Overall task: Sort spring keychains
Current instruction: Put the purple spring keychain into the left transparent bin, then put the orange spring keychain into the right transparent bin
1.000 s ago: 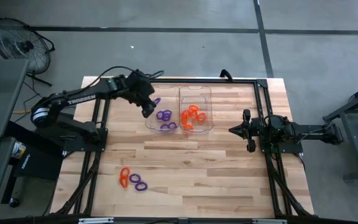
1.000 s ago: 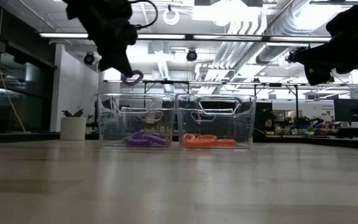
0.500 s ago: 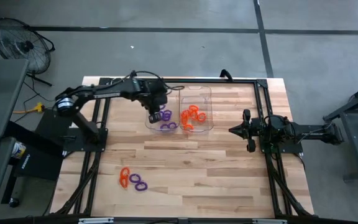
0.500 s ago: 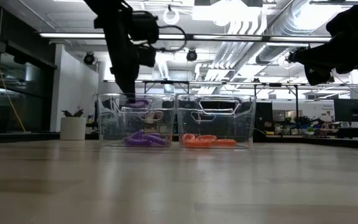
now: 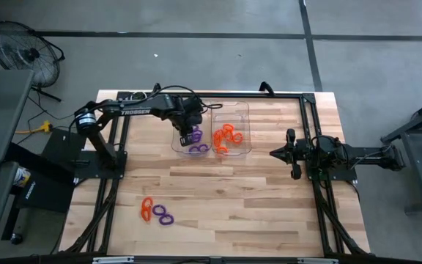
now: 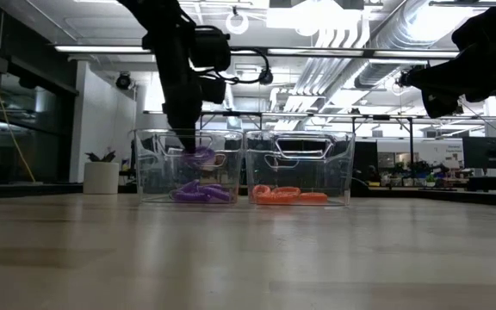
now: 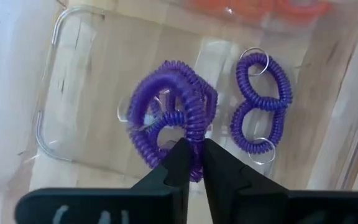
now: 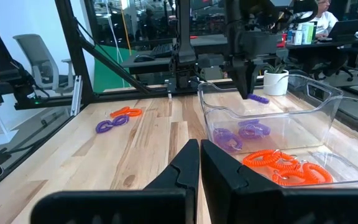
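Overhead, left claw (image 7: pixel 191 163) reached down into the left clear tray (image 5: pixel 179 145), fingers pinching a purple spring keychain (image 7: pixel 176 115) above others lying inside. Right claw (image 8: pixel 200 163) hung closed, empty, at the worktop's (image 5: pixel 233 198) right side.

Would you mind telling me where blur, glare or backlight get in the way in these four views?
Left wrist view: the purple keychain at the left gripper is sharp, the tray's far end with orange keychains blurred. Low view: bright ceiling lights leave the arms as dark silhouettes; clear tray walls show reflections. Right wrist view: its own fingers are soft, the trays clear. High view: evenly lit, keychains tiny.
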You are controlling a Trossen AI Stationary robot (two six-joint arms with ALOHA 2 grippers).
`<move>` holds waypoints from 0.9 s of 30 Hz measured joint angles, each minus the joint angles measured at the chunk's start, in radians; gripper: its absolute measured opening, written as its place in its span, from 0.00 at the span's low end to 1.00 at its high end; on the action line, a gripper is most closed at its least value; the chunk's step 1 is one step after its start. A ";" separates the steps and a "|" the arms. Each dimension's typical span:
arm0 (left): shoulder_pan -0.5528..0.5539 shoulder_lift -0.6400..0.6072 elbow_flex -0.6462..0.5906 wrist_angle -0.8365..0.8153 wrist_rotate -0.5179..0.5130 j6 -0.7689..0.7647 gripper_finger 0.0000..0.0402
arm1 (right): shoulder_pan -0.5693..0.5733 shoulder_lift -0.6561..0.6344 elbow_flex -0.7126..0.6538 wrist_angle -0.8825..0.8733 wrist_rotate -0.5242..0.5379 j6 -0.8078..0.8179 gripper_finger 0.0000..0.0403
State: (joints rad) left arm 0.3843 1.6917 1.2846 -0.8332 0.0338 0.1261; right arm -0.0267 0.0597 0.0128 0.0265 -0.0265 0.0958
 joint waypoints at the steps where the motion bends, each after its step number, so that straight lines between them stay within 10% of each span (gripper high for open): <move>1: 0.000 0.000 0.000 -0.001 0.000 0.000 0.09 | 0.000 0.000 0.000 0.000 0.000 0.000 0.03; 15: 0.000 -0.007 0.000 -0.023 -0.001 -0.002 0.47 | 0.000 0.000 0.000 0.000 0.000 0.000 0.03; 27: -0.046 -0.184 -0.001 -0.206 -0.029 -0.004 0.38 | 0.000 0.000 0.000 0.000 0.000 0.000 0.03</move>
State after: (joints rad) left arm 0.3384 1.5080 1.2832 -1.0393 0.0050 0.1222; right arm -0.0267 0.0597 0.0128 0.0263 -0.0261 0.0959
